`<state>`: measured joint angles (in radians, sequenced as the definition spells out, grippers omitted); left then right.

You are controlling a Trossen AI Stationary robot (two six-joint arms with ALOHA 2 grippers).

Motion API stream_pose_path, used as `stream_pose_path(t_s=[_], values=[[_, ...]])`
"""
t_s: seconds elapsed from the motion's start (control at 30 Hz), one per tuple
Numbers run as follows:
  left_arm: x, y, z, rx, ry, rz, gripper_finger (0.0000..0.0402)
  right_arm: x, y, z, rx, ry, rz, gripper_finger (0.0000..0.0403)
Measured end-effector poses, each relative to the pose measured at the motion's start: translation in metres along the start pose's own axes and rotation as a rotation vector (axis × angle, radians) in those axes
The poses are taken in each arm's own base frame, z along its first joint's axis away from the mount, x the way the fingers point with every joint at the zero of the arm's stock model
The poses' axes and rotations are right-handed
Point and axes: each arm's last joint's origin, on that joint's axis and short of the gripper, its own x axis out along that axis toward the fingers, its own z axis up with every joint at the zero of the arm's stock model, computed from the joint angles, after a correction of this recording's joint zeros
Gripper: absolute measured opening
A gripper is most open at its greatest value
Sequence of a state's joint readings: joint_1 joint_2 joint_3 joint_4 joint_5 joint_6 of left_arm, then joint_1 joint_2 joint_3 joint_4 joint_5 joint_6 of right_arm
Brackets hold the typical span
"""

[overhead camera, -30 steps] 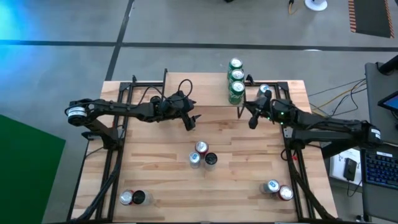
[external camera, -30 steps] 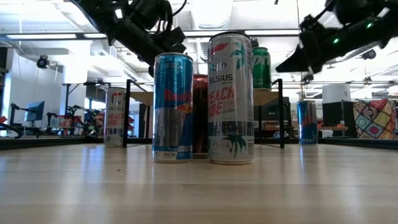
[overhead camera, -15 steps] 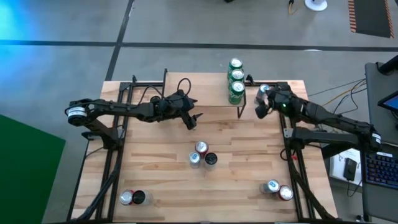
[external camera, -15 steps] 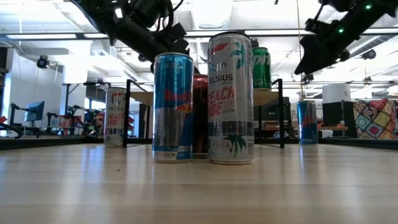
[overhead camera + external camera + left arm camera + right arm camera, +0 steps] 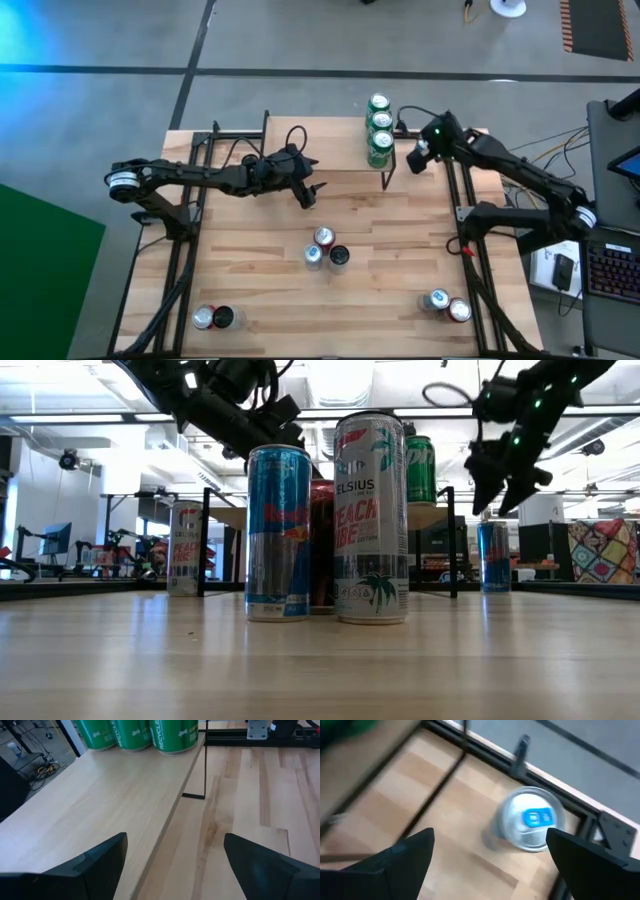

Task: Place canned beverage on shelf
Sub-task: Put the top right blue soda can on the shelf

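The shelf (image 5: 320,150) is a low wood board on black legs at the table's far side. Three green cans (image 5: 380,124) stand in a row on its right end; they also show in the left wrist view (image 5: 135,732). A silver-topped blue can (image 5: 532,820) stands on the table right of the shelf, and it shows in the low view (image 5: 493,557). My right gripper (image 5: 490,865) is open and points down above this can without touching it (image 5: 418,155). My left gripper (image 5: 172,865) is open and empty, above the shelf's near edge (image 5: 308,192).
Three cans (image 5: 325,250) stand grouped at the table's middle, two (image 5: 213,318) at the near left and two (image 5: 448,304) at the near right. Black frame rails (image 5: 460,200) run along both sides of the table. The shelf's left part is bare board (image 5: 100,795).
My right gripper has gone toward the table's far edge and tipped from slanting to pointing down, and now hangs over the blue can to the right of the shelf. No can has moved.
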<state>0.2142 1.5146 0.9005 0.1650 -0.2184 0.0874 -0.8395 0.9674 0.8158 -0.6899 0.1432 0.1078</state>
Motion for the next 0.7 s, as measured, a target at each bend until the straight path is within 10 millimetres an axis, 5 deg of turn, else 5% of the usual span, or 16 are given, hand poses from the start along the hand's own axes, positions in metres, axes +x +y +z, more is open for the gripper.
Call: stream_pose_path(t_s=[0.7], values=[[0.0,0.0,0.001,0.012,-0.015,0.0,0.0317,0.027,-0.016,0.009,0.062,0.027,-0.073,0.0375]])
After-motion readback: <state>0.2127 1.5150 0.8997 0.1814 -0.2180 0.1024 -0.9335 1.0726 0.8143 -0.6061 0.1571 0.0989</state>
